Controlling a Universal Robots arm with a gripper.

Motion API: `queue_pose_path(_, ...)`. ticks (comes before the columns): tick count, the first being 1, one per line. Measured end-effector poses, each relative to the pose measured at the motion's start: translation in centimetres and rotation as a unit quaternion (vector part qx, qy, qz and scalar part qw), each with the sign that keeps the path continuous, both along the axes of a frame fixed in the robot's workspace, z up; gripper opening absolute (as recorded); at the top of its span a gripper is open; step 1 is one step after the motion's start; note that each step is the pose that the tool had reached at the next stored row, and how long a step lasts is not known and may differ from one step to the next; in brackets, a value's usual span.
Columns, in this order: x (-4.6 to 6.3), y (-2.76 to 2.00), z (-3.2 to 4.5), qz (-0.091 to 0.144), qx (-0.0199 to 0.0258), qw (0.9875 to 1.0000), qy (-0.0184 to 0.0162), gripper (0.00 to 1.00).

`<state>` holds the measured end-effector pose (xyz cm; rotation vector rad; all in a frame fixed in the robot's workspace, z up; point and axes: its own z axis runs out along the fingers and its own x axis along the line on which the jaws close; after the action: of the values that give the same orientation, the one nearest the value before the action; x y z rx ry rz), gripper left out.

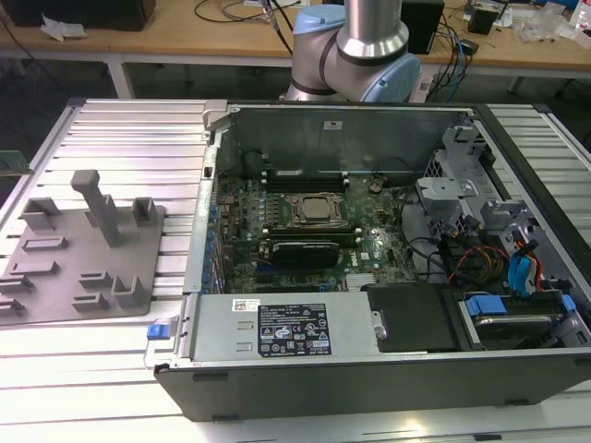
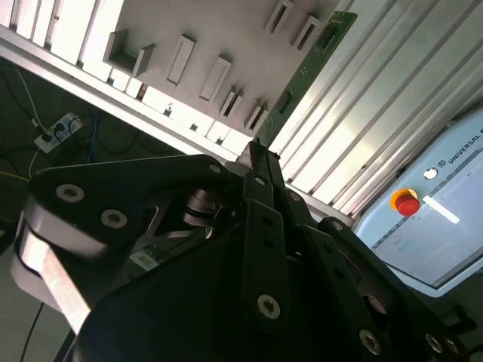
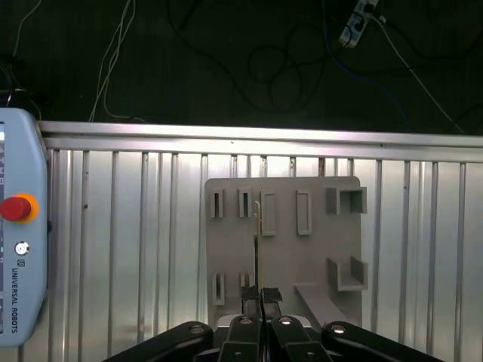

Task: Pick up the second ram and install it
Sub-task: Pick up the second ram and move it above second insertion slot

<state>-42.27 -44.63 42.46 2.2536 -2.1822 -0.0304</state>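
**benchrat:** So where's the stick sitting versus the jaws?

**slotjockey:** Using the grey holder plate (image 1: 55, 277) as my landmark. In both wrist views the gripper (image 3: 261, 292) (image 2: 260, 154) has its jaws pinched together on the near end of the second ram (image 3: 256, 241) (image 2: 304, 75), so the green stick pokes straight out from between the fingertips (image 3: 272, 294). In the first wrist view you see it edge-on, just a thin line over the plate, running between the plate's little slot brackets. In the second wrist view you get its flat green face, and the far end reaches out near the plate's edge, where the ribbed metal table (image 2: 392, 113) starts. It's not touching the plate but hanging above it.

**benchrat:** And the arm?

**slotjockey:** The gripper is pointing down at the plate, and the first wrist view looks squarely onto it. In the exterior view the plate is at the exterior view's left, and the open computer case (image 1: 369, 369) is just beside it, toward the exterior view's right. The arm (image 1: 369, 37) stands behind the case, with its silver tube going straight up out of frame. The teach pendant (image 3: 19, 226) lies on the table, well apart from the plate.
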Motion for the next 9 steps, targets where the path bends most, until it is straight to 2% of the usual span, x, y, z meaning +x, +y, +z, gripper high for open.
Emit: queue_pose_path(9,1.1,0.0,0.0,0.0,0.0,1.0,0.0,0.09)
